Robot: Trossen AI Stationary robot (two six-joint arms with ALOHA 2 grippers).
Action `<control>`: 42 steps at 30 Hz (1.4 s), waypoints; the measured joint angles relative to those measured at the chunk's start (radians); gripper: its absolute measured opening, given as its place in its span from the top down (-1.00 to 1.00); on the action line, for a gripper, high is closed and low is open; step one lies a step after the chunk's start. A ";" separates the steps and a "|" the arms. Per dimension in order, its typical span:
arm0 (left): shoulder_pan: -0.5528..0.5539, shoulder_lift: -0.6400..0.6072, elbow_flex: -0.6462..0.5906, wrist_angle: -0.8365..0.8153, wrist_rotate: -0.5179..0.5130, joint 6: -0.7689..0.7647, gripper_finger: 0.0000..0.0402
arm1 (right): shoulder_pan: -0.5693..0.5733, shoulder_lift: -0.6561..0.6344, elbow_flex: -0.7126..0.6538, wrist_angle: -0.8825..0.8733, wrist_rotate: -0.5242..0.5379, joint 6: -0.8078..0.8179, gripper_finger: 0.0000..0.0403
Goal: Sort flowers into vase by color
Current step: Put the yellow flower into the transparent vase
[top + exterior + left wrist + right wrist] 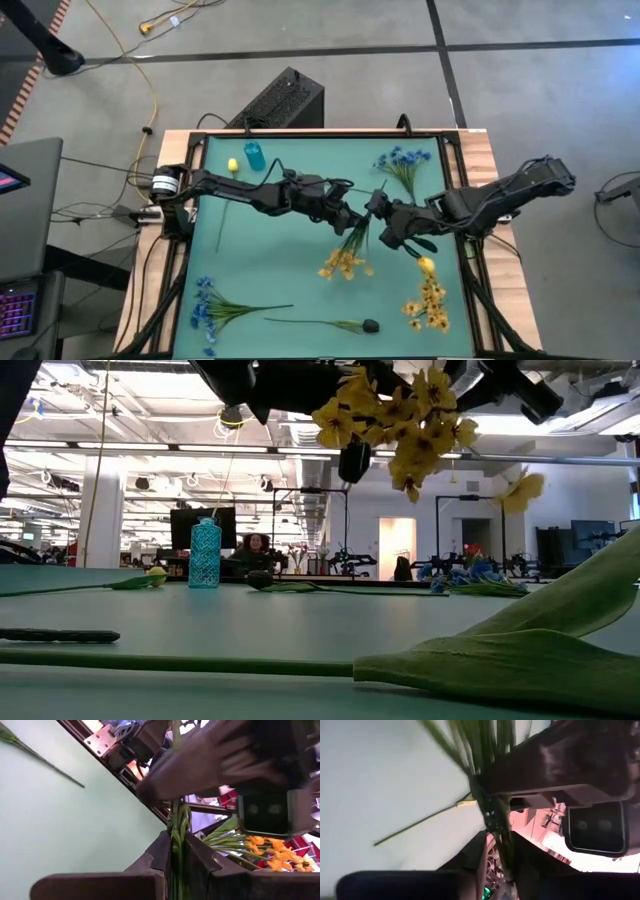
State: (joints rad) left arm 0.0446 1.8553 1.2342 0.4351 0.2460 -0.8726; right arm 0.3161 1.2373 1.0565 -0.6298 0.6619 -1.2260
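flowers counted on the teal surface [280,270]: two blue blossom sprigs [402,163] [212,305], two yellow blossom sprigs, one lying near the right edge [430,305], two yellow buds [233,167], one dark bud [369,325], plus one blue vase [255,156] at the far side. other yellow cluster sprig [345,262] lifted off the surface mid-table, stem pinched in the left tool [352,220], blossoms hanging below. right tool [388,212] meeting the same stem just beside it, fingers either side, clamped or not cannot tell. both arms stretched inward, nearly tip to tip.
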 joint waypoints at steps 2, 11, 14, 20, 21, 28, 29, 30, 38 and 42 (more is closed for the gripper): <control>0.003 0.000 0.000 0.000 0.005 -0.001 0.88 | 0.000 -0.002 0.001 0.002 -0.001 -0.003 0.60; 0.004 0.000 -0.002 0.020 0.015 0.084 0.76 | 0.000 -0.003 0.001 -0.037 -0.008 -0.001 0.79; 0.010 0.000 -0.003 0.039 0.033 0.113 0.60 | 0.000 -0.006 0.002 -0.041 -0.044 0.034 0.76; 0.056 -0.022 -0.001 0.063 0.121 0.154 0.25 | 0.001 -0.042 0.000 -0.086 -0.126 0.114 0.77; 0.065 -0.023 0.001 0.065 0.125 0.155 0.20 | 0.001 -0.057 0.000 -0.094 -0.131 0.127 0.78; 0.114 -0.020 0.000 0.047 0.143 0.215 0.04 | -0.021 -0.205 0.000 -0.173 -0.244 0.316 0.79; 0.119 -0.020 0.000 0.038 0.135 0.222 0.03 | -0.027 -0.235 0.000 -0.172 -0.250 0.340 0.79; 0.122 -0.020 0.000 0.029 0.127 0.229 0.03 | -0.033 -0.264 0.000 -0.170 -0.249 0.362 0.79; 0.130 -0.020 -0.001 0.020 0.106 0.263 0.03 | -0.050 -0.489 0.000 -0.092 -0.248 0.570 0.79; 0.130 -0.020 -0.001 0.018 0.107 0.276 0.03 | -0.048 -0.582 0.000 -0.085 -0.281 0.722 0.79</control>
State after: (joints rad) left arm 0.1741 1.8351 1.2335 0.4532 0.3527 -0.5969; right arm 0.2684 0.6549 1.0569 -0.7147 0.3811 -0.5038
